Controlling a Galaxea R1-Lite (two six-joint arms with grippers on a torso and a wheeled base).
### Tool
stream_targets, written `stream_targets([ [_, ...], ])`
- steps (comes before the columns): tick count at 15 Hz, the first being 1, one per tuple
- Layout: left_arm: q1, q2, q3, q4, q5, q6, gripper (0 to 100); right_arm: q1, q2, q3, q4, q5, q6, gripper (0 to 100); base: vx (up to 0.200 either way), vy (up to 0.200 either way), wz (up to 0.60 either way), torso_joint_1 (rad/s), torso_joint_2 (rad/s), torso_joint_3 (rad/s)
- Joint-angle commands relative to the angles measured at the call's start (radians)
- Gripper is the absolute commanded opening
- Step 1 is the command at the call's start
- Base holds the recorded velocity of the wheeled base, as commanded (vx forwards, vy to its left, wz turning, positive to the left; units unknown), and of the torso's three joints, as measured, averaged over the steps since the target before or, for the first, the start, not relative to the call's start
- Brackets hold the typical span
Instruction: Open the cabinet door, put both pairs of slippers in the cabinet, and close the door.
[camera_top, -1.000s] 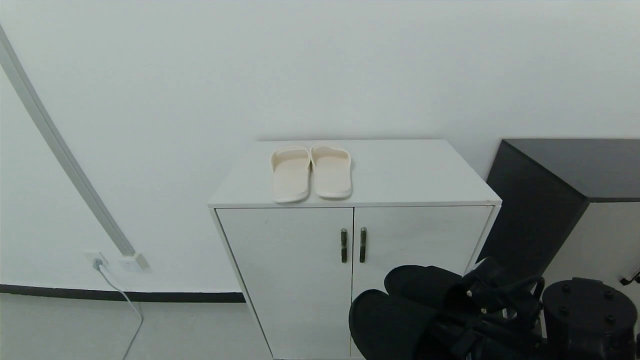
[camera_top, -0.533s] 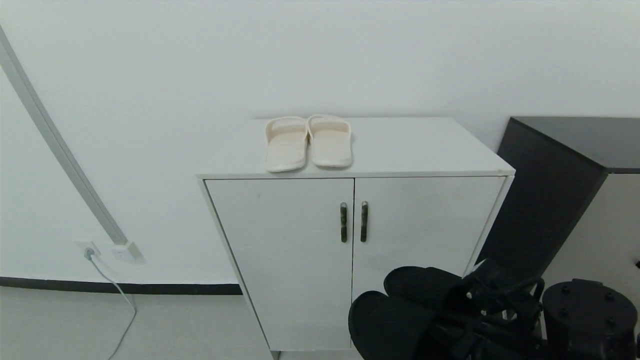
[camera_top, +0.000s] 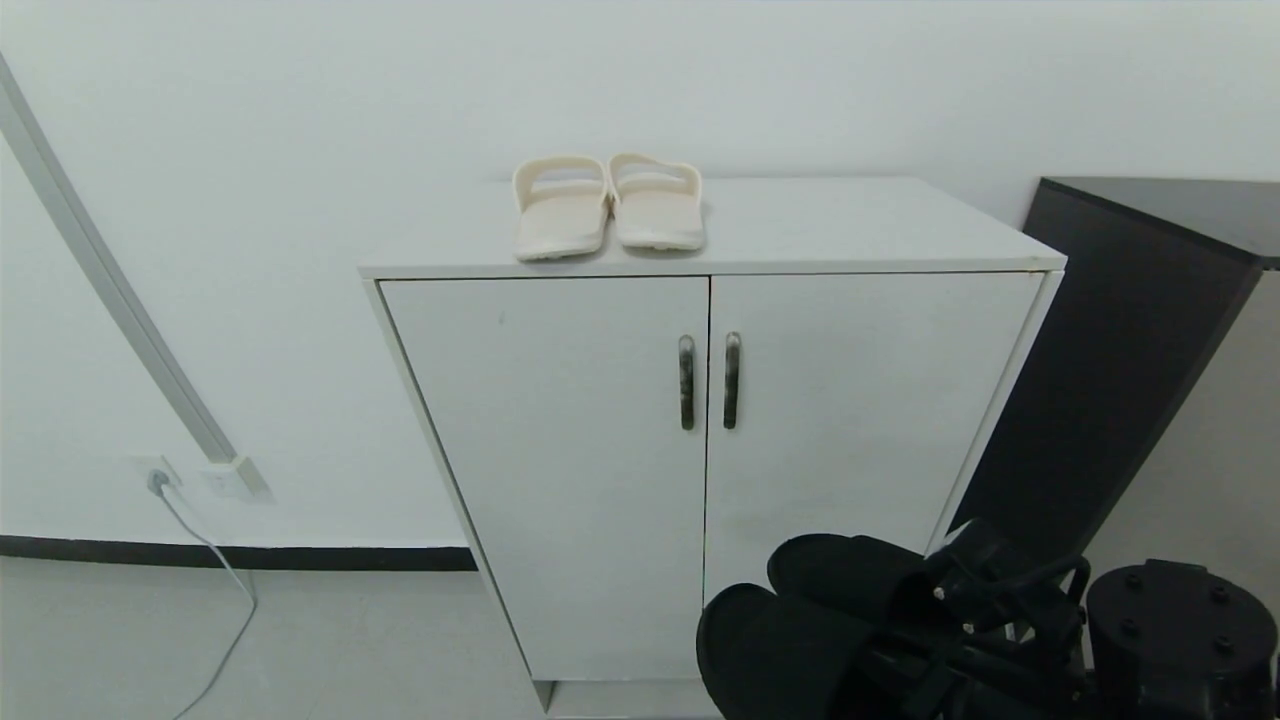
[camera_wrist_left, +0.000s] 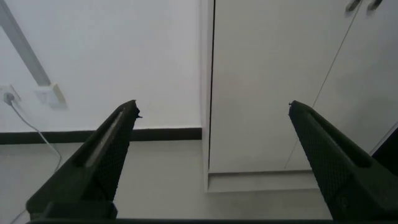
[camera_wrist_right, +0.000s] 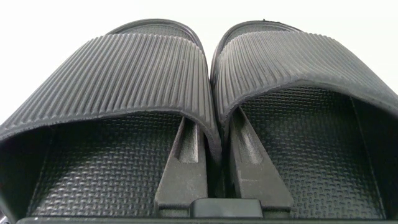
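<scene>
Cream slippers (camera_top: 630, 215) atop closed cabinet (camera_top: 560, 450), black slippers (camera_top: 800, 640) lower right.

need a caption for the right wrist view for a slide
Right gripper pinches the pair of black slippers together, one finger inside each slipper under its ribbed strap.

The black slippers (camera_top: 795, 645) are cut off by the head view's bottom edge.

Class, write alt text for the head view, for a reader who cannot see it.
A white cabinet, both doors shut, stands against a wall with cream slippers on top. Low in front, the right gripper holds black slippers.
</scene>
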Motion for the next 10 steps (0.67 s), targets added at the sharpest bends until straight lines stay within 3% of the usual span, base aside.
stream_targets([
  [1, -0.001, 0.000, 0.000, 0.000, -0.004, 0.022, 100, 0.004, -0.004, 0.003, -0.006, -0.002, 0.000, 0, 0.000, 0.000, 0.00, -0.105, 0.46, 0.330],
  [3, 0.003, 0.024, -0.031, -0.002, -0.002, 0.034, 100, 0.004, -0.004, 0.012, -0.014, 0.000, 0.000, 0, 0.000, 0.000, 0.00, -0.102, 0.45, 0.352],
  [4, 0.007, 0.047, -0.083, 0.004, 0.000, 0.025, 100, 0.004, -0.004, 0.014, -0.014, 0.000, 0.000, 0, 0.000, 0.000, 0.00, -0.076, 0.44, 0.373],
  [6, -0.001, 0.240, -0.233, 0.024, -0.019, -0.033, 100, 0.007, -0.002, 0.014, -0.014, 0.000, 0.000, 0, 0.000, 0.000, 0.00, -0.054, 0.44, 0.376],
  [7, -0.006, 0.288, -0.239, 0.016, -0.037, -0.032, 100, 0.009, -0.002, 0.014, -0.014, 0.000, 0.000, 0, 0.000, 0.000, 0.00, -0.041, 0.43, 0.393],
  [8, -0.012, 0.368, -0.252, -0.011, -0.089, -0.033, 100, 0.009, -0.002, 0.014, -0.014, 0.000, 0.000, 0, 0.000, 0.000, 0.00, -0.017, 0.44, 0.417],
  [10, -0.012, 0.576, -0.267, -0.165, -0.247, -0.032, 100, 0.009, -0.004, 0.015, -0.016, 0.000, 0.000, 0, 0.000, 0.000, 0.00, -0.002, 0.25, 0.229],
])
